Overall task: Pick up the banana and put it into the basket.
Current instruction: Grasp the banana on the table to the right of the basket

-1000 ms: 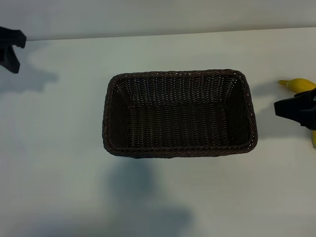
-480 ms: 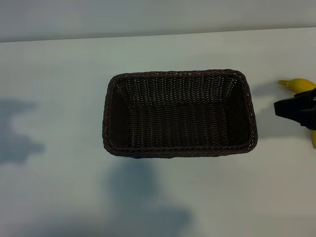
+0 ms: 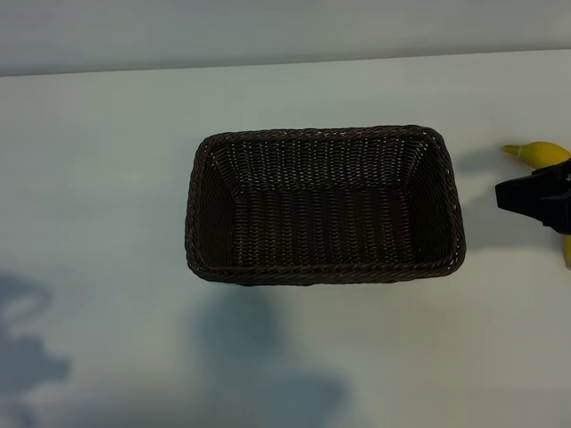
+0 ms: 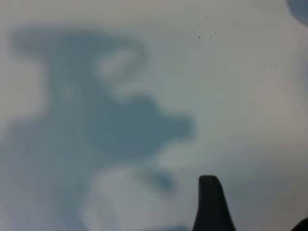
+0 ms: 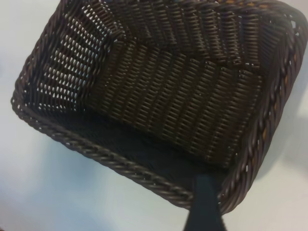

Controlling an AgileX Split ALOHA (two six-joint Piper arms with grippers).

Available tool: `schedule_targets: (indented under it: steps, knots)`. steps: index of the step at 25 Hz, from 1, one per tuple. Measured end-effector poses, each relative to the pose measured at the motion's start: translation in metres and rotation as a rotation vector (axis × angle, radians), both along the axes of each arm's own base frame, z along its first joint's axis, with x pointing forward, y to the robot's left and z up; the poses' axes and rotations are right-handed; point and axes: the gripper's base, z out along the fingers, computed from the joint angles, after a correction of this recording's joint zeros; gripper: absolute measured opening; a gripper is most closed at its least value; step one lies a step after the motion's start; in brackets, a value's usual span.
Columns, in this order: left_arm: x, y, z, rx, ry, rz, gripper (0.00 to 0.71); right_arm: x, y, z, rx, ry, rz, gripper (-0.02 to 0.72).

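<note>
Open table (image 3: 98, 178) around basket (image 3: 323, 267)

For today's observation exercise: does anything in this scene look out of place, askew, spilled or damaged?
Nothing stands out. The basket sits upright, empty and undamaged on the table. The banana lies outside it at the exterior view's right edge, partly hidden by the right end effector.

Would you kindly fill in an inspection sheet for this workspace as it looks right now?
Surface: white table, bare apart from arm shadows.
Job's things: basket at centre, nothing inside; banana on the table at the right edge, outside the basket and partly hidden.
Clutter: nothing seen.
Grippers: right gripper over the banana, facing the basket, jaws open, not gripping it; left gripper over bare table, out of the exterior view, jaws open.
Cables: nothing seen.
Surroundings: pale strip beyond the table's far edge.
</note>
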Motion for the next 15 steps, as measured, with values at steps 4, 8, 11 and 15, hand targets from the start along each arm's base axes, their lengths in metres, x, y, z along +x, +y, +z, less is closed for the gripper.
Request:
schedule_targets:
  steps: [4,8,11,15]
  knots:
    - [-0.014,0.0,-0.008,0.002,-0.082,0.004,0.496,0.0,0.0,0.0,0.002,0.002,-0.002,0.525]
    - [-0.019,0.002,-0.007,0.001,-0.131,0.048,0.496,0.0,0.0,0.0,0.002,0.002,-0.002,0.525]
    - [-0.02,0.003,-0.007,0.001,-0.136,0.074,0.496,0.0,0.0,0.0,0.002,0.002,-0.003,0.525]
    - [-0.02,0.003,-0.007,0.001,-0.138,0.074,0.496,0.0,0.0,0.0,0.009,0.009,-0.012,0.525]
